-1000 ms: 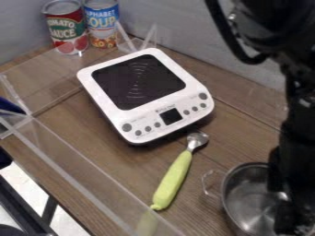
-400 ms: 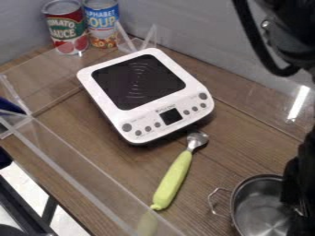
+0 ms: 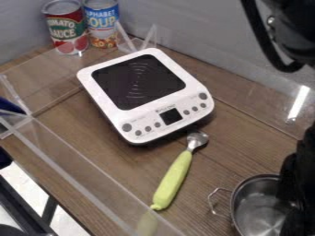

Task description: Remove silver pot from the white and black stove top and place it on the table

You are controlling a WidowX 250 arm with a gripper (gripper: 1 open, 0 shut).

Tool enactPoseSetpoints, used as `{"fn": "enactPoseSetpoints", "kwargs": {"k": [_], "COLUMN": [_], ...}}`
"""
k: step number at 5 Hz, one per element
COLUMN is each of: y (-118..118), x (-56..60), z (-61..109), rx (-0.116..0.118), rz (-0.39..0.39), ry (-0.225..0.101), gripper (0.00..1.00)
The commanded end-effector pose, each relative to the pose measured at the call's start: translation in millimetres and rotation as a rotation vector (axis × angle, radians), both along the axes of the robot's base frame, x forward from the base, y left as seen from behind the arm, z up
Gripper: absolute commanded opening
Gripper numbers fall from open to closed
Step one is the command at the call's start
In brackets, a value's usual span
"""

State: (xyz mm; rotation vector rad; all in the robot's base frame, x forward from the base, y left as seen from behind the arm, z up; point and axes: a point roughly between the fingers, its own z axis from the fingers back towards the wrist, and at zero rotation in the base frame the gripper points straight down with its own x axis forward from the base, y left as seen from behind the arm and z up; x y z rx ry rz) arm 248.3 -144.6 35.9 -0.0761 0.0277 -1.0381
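The silver pot stands upright on the brown table at the bottom right corner, partly cut off by the frame edge. One wire loop handle points left. The white and black stove top lies at the middle of the table with nothing on it, its button panel facing the near right. My gripper hangs over the pot's right side as a dark bulk. Its fingertips are hidden, and no grip on the pot shows.
A metal scoop with a yellow-green handle lies between the stove and the pot. Two cans stand at the back left corner. Clear acrylic walls run along the table's edges.
Since a second ago the arm's upper bulk has swung to the right and the pot sits slightly nearer the bottom right corner. Only the arm has shifted a little over the last half second.
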Motion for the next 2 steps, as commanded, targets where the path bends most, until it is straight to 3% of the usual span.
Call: {"fn": "enactPoseSetpoints", "kwargs": {"k": [1, 2], "y": [4.0, 11.8], "x": [16.1, 21.7], "z": [13.2, 16.2], "rx": [0.0, 0.019], "rz": [0.061, 0.135], "ry": [-0.035, -0.036], "gripper": [1.0, 0.0]}}
